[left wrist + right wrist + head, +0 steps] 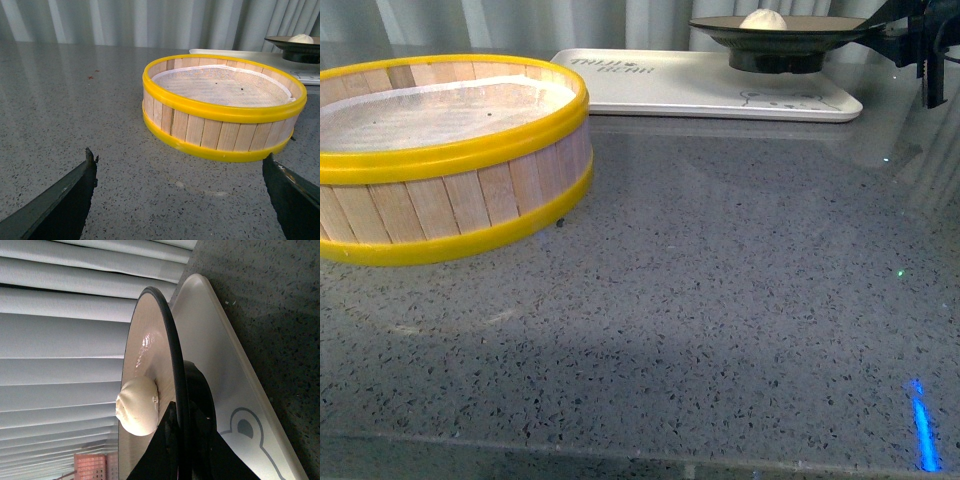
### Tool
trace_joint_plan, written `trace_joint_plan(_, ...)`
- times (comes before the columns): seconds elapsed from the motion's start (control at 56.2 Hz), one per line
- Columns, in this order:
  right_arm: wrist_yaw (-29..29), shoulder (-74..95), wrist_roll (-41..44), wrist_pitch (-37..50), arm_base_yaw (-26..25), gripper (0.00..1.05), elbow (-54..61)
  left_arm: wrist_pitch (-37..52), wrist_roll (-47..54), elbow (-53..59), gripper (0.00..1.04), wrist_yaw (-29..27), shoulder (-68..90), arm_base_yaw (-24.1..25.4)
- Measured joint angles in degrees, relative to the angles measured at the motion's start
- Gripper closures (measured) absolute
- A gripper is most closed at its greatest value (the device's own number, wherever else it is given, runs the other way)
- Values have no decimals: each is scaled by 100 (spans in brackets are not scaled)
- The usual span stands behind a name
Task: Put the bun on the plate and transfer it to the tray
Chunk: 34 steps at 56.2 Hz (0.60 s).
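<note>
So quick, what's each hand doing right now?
Left hand: open, holding nothing.
Right hand: closed on the plate rim, bun on it.

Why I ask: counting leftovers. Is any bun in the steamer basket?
No, the basket shows only its white liner; the bun sits on the plate.

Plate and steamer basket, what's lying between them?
Only the tray, its lettered end bare, in the front view. Nothing else separates plate and basket.

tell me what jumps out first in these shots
The big yellow-rimmed basket fills the front left, nothing in it but a white liner. Far right behind it, the right gripper clamps the plate by its rim, the bun sitting on it, over the tray.
</note>
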<state>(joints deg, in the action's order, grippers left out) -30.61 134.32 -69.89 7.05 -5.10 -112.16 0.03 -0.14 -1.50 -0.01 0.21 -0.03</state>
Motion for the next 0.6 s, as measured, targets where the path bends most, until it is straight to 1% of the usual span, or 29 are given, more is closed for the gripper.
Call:
trace_joint_plan(0.16,-101,11,13,-74,160,102,-26,0,0,0,7,0,0,0)
trace_joint_plan(0.267,-116,15,129,-339,223,102,-28,0,0,0,7,0,0,0)
trace_joint_plan(0.605,-70,136,278,-474,136,102,-216,0,0,0,7,0,0,0)
